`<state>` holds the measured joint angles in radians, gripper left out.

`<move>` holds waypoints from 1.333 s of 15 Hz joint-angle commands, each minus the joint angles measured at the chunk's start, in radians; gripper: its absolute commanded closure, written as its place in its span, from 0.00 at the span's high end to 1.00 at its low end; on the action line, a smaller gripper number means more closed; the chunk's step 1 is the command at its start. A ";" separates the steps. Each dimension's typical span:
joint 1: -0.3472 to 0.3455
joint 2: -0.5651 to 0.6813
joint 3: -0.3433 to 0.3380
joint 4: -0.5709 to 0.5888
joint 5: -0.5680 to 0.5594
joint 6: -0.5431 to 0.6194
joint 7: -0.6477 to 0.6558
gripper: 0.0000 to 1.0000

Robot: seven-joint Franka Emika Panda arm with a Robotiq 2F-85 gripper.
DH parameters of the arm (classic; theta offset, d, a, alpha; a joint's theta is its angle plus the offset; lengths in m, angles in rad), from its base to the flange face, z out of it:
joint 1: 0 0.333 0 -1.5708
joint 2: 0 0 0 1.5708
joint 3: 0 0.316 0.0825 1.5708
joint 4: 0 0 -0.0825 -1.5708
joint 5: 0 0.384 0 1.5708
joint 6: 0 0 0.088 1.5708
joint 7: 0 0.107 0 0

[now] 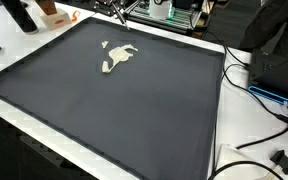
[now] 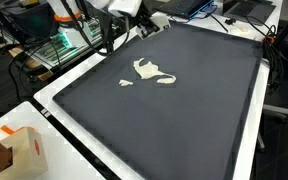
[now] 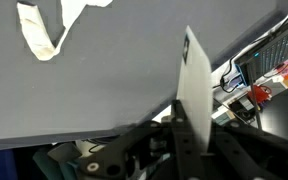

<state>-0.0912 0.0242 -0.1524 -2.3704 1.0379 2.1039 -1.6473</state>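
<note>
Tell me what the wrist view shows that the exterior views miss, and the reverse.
Wrist view only: a thin pale object in the gripper close up, and a small red item past the mat's edge. Exterior views only: the whole dark mat on its white table, the hand seen from outside near the mat's far edge, and a cardboard box. Shared: the crumpled beige cloth lying on the mat.
</note>
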 commanded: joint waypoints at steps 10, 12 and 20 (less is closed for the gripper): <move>-0.065 0.202 0.004 0.120 0.032 -0.063 0.150 0.01; -0.071 0.220 0.004 0.130 0.033 -0.061 0.183 0.01; -0.094 0.267 -0.003 0.145 0.015 -0.046 0.308 0.01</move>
<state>-0.1706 0.2705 -0.1536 -2.2334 1.0581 2.0547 -1.3816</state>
